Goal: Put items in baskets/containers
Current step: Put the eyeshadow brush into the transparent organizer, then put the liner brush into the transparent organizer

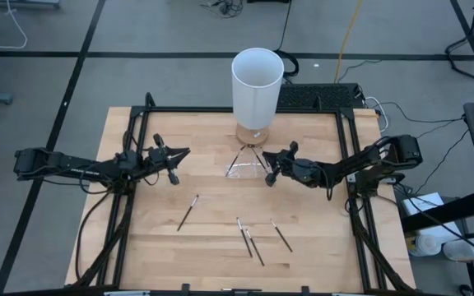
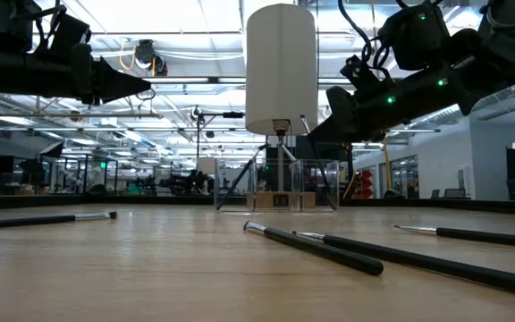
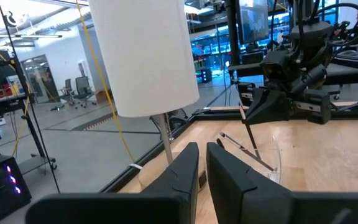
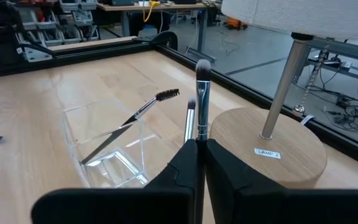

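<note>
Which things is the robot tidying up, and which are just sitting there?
For the job:
- brushes on the table
- brush in the right end effector
- clear box

Just there:
- white lamp
- cables on the floor

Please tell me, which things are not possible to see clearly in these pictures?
- High view: what lies inside the clear container is too small; the right hand covers its edge.
- Low view: the brush nearest the camera is cut off by the picture's edge.
- Right wrist view: the lower part of the held brush is hidden between the fingers.
</note>
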Robot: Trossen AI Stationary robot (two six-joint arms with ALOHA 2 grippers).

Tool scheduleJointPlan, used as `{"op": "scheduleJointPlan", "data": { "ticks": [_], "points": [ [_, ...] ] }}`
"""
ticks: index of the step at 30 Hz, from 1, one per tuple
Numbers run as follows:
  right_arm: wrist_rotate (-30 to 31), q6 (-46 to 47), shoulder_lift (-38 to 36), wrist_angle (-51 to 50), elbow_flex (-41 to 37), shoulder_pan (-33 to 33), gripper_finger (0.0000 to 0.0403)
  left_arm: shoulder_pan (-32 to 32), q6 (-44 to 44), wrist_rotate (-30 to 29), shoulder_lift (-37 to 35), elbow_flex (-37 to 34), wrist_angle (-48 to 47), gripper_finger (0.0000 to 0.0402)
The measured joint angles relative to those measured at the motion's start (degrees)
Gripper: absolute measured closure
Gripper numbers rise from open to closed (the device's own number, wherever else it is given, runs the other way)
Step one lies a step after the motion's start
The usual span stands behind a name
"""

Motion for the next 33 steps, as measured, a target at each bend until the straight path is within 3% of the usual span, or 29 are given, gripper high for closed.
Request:
{"op": "scheduleJointPlan", "data": {
  "ticks": [8,19,28,33],
  "points": [
    [-1.62,-0.68,0.00,0.00,0.00,-0.33,0.0387,0.00,0.33,-0.01,-0.01,0.00,0.00,0.0360],
    [-1.92,0.16,0.00,0.02,0.00,-0.33,0.0338,0.00,-0.26,0.00,0.00,0.00,-0.02,0.0360],
    [-2.59,-2.91,-1.18,3.85,0.51,-0.31,0.0332,0.01,0.92,-0.01,0.00,0.00,-0.04,0.0360],
    [-6.66,-4.26,-6.56,-10.48,7.96,2.06,0.0332,0.01,0.83,-0.01,0.01,0.00,-0.20,0.0360]
  ]
}}
